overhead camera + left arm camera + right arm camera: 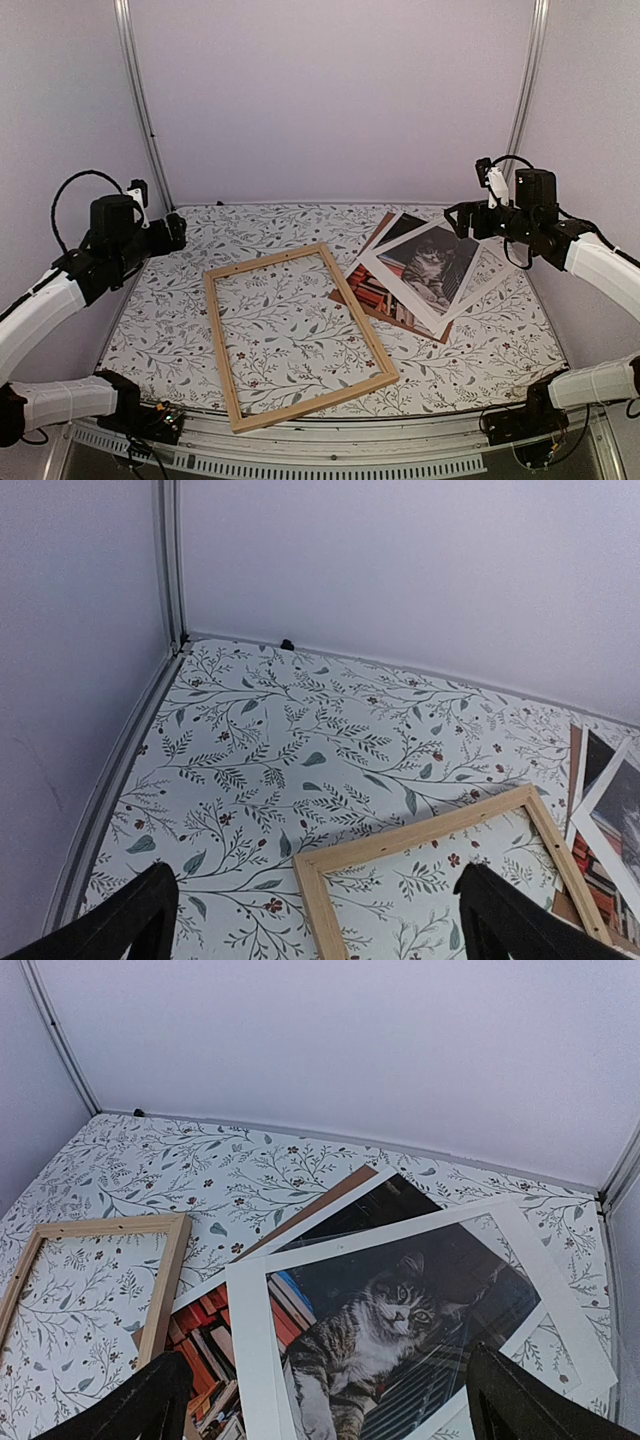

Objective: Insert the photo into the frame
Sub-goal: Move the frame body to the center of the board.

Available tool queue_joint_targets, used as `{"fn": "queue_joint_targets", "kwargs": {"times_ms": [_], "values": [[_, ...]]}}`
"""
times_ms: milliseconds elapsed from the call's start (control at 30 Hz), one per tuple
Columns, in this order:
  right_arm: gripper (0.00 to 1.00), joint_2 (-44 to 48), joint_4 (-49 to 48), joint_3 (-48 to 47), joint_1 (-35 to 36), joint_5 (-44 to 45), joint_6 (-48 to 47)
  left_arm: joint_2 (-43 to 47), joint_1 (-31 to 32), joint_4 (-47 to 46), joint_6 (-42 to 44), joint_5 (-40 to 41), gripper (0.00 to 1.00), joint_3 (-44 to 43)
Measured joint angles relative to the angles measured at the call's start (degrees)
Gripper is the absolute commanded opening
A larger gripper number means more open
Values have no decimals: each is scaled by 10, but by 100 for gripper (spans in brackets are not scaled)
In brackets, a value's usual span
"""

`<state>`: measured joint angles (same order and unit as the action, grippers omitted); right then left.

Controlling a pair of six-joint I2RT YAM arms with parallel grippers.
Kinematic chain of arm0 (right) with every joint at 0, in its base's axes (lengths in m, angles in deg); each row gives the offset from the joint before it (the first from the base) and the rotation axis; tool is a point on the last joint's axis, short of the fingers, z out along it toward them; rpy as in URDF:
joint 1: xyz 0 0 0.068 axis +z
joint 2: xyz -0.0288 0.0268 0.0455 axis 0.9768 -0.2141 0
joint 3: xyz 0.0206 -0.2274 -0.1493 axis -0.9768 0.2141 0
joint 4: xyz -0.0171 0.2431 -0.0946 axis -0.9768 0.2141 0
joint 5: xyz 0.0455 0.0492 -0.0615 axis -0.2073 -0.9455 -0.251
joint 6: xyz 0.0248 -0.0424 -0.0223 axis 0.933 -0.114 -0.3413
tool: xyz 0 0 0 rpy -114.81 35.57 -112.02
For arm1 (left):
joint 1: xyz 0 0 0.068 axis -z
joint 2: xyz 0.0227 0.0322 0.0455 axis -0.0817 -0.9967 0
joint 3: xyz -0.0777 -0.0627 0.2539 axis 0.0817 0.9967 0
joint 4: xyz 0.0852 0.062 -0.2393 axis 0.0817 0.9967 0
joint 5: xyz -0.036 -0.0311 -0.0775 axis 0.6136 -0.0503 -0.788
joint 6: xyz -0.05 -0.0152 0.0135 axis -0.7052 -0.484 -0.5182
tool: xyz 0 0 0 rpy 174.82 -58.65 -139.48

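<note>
The frame [224, 350] flat on the table [300, 225]; photo [432, 262] just right of the frame, under a white mat [250, 1330]. Left gripper [176, 232] and right gripper [457, 214] raised either side of the frame, jaws apart, empty

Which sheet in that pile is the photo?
Look just right of the wooden frame. The photo lies there under the white mat and over the brown backing board: the only printed sheet, a tabby cat among red books.
</note>
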<state>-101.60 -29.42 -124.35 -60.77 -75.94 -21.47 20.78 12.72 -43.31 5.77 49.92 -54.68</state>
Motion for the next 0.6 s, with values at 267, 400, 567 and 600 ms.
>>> {"fn": "queue_joint_targets", "kwargs": {"times_ms": [267, 400, 567, 600], "values": [[99, 1, 0, 0, 0, 1, 0, 0, 0, 10, -7, 0, 100, 2], [99, 6, 0, 2, 0, 2, 1, 0, 0, 13, -11, 0, 100, 2], [99, 13, 0, 2, 0, 3, 2, 0, 0, 25, -23, 0, 100, 2], [99, 14, 0, 2, 0, 4, 2, -1, 0, 29, -25, -1, 100, 2]]}}
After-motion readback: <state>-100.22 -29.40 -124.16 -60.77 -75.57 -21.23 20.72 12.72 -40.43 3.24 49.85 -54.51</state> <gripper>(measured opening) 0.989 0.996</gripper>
